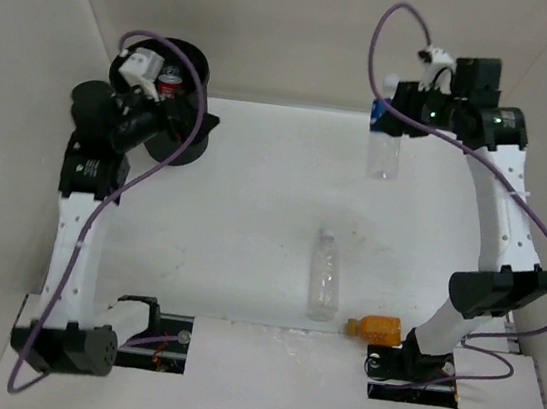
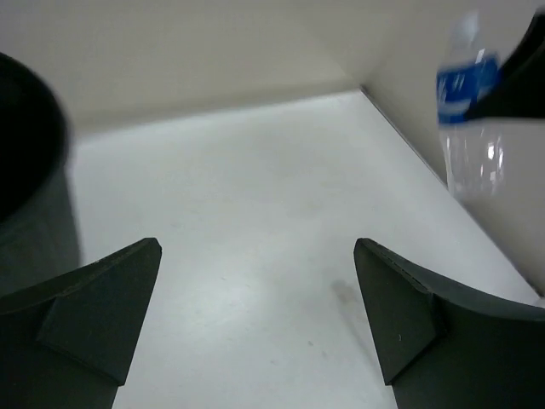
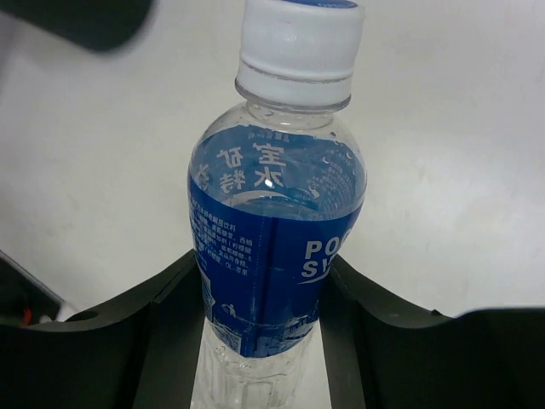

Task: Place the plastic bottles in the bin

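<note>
Blue-labelled bottle (image 3: 272,247) was held upright above the table (image 1: 255,192) at 1 o'clock, close to the far wall (image 1: 306,37), clamped at the label by the right gripper (image 3: 262,290). Left gripper (image 2: 255,256) was spread wide, empty, beside the bin (image 1: 186,148) at 10 o'clock.

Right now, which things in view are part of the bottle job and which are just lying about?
Job: bin, red drink can in it, blue-labelled bottle in right hand, plain bottle, orange bottle.
Not job: purple cables, white enclosure walls.
</note>
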